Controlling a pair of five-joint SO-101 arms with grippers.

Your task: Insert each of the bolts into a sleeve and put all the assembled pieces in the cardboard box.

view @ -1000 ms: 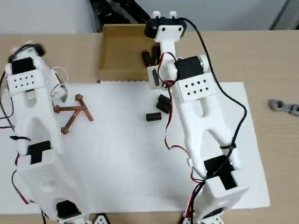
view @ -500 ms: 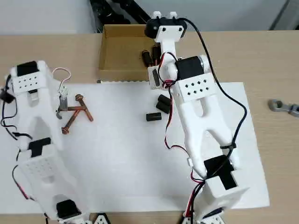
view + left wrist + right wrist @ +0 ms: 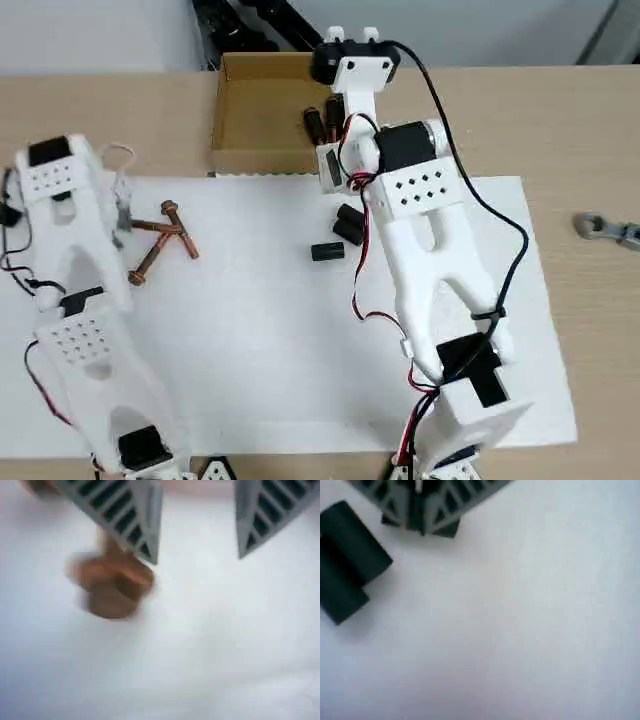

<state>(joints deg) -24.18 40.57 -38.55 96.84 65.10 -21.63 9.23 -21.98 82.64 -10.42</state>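
The left arm [image 3: 75,270] is seen along the left side of the high view. It is stretched from the bottom edge up toward the upper left. The left gripper [image 3: 196,555] is held wide open, with its two fingers [image 3: 125,515] kept well apart. The right arm [image 3: 425,250] is stretched from the bottom right up to the top middle and is bent over there. The right gripper [image 3: 420,522] is closed tight.

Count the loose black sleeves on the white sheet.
3: a lone sleeve mid-sheet; a sleeve pair side by side beside the right arm, which may hide others.
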